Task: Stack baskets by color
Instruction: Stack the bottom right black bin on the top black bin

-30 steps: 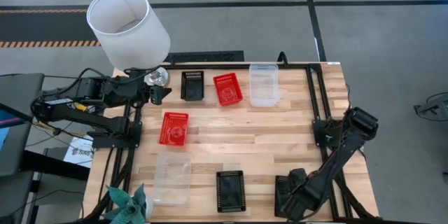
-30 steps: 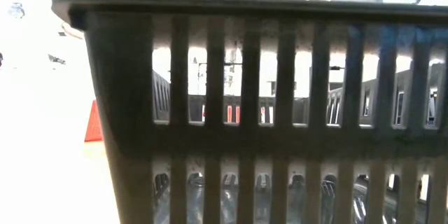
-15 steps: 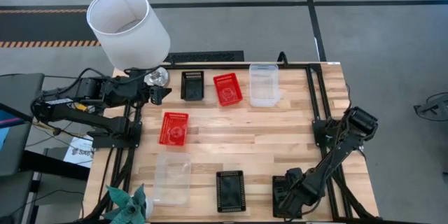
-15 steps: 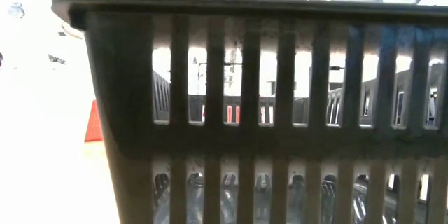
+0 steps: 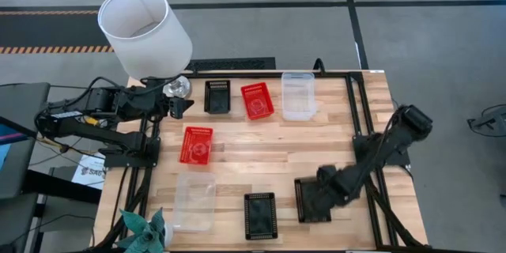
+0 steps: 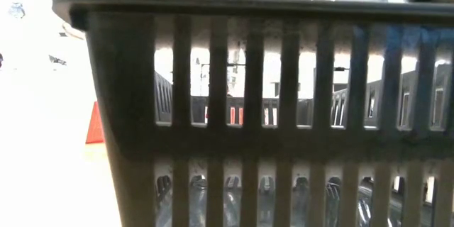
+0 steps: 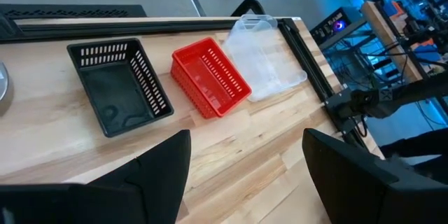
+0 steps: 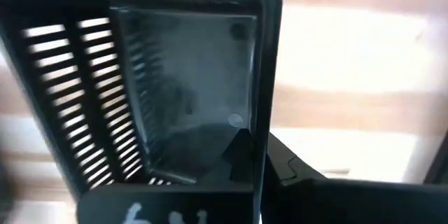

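Observation:
Seven baskets show in the high view. A black basket, a red basket and a clear basket stand in a row at the far edge. Another red basket sits left of centre. A clear basket and a black basket stand near the front edge. My right gripper is shut on a third black basket at the near right. My left gripper waits open at the far left, beside the lampshade. My right gripper has the black basket by the rim of one side wall, on the basket's right-hand side. One finger is inside the basket and the other stands outside the wall. The fingers point down from above. Whether the basket is clear of the table, I cannot tell.
A white lampshade stands over the far left corner, above the left arm. The near black basket fills the low view, with a red basket's edge behind it. Bare wood lies mid-table. Black frame rails run along the right side.
My right gripper has moved from the near right corner toward the table's left and away from the near edge. The black basket it holds has come along with it. The left arm and the other baskets have kept still.

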